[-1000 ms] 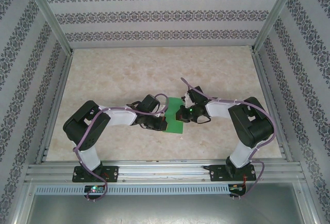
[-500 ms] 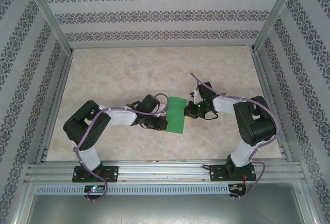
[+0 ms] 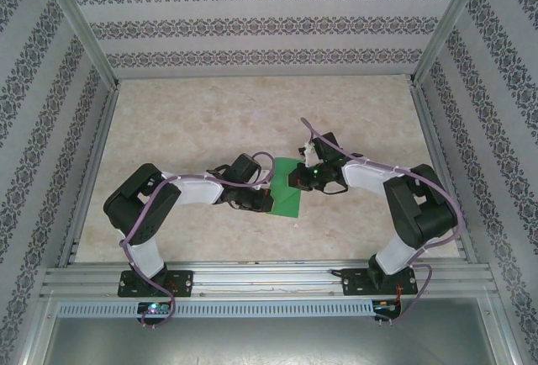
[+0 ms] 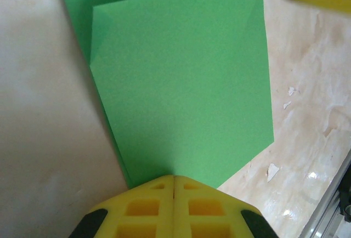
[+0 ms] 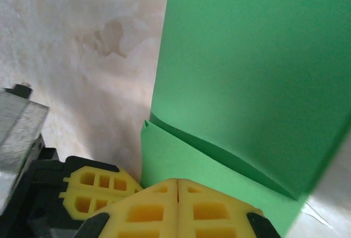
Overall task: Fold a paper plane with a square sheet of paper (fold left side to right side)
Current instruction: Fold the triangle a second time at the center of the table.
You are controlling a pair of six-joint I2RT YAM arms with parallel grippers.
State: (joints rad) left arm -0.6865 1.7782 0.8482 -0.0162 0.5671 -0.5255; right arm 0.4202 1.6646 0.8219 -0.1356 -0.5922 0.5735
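Note:
The square sheet of paper [image 3: 288, 201] lies bright green and part-folded at the table's centre, between both arms. In the left wrist view the paper [image 4: 181, 84] shows a folded flap with a crease running across its far end. My left gripper [image 4: 174, 177] is shut, its tips resting on the sheet's near edge. My left gripper [image 3: 267, 203] sits at the paper's left side. My right gripper [image 3: 294, 180] is over the paper's right part. In the right wrist view my right gripper [image 5: 178, 181] is shut, tips on the lower layer of the paper [image 5: 247, 57], whose upper layer lifts slightly.
The marble-patterned table [image 3: 210, 121] is boxed in by patterned walls and aluminium rails [image 3: 84, 188]. Small white flecks [image 4: 272, 171] lie on the surface near the paper. The left gripper's yellow fingers [image 5: 101, 191] stand close beside my right gripper.
The right gripper pulled off to the right of the paper, then came back left onto it. The sheet looks about as wide as before. The left arm has stayed put.

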